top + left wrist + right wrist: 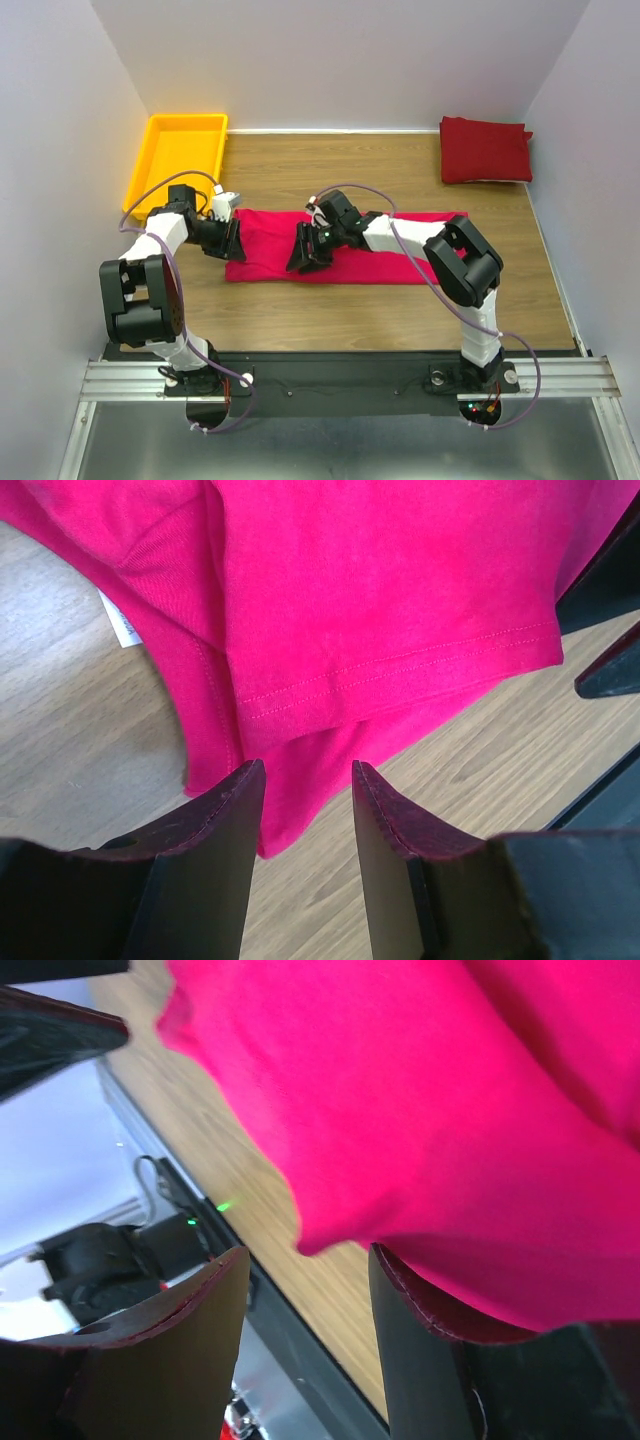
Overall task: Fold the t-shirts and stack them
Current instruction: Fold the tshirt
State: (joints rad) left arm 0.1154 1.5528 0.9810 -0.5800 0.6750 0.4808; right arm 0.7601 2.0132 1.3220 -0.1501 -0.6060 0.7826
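The magenta-pink t-shirt (390,250) lies folded into a long strip across the middle of the table. My left gripper (228,245) is at its left end, open. In the left wrist view a corner of the pink cloth (300,790) lies on the wood just past the gap between the fingertips of the left gripper (305,770). My right gripper (303,255) hovers over the strip's left part, open (309,1252). The pink shirt (420,1140) lies on the table below it, unpinched. The crimson t-shirt (485,150) lies folded at the back right.
A yellow tray (152,160) stands at the back left corner. White walls close in the left, back and right sides. A white label (122,625) sticks out from the pink shirt's edge. The two grippers are close together, the right gripper's fingers (610,675) showing beside the left one.
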